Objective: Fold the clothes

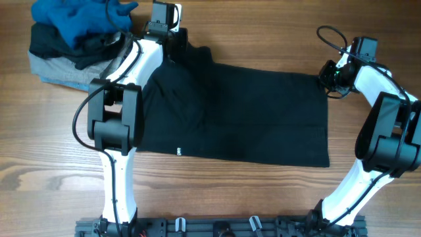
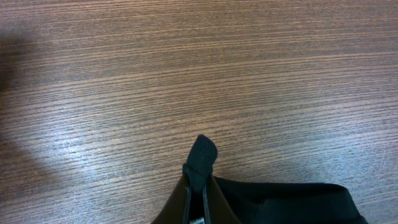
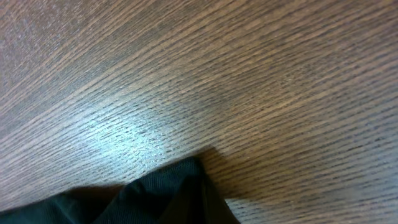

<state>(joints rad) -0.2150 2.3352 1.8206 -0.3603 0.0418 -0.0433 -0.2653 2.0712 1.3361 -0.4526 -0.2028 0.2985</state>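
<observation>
Garment of black fabric (image 1: 243,112) is lying across the wooden desk (image 1: 263,197); left gripper (image 2: 200,165) is clenching its upper-left corner; for right gripper (image 1: 330,79), I cannot tell.

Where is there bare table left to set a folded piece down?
Bare table lies along the far edge beyond the black garment, along the near edge between the left arm and right arm, and in the near-left corner. The far-left corner is crowded by the pile of clothes.
</observation>
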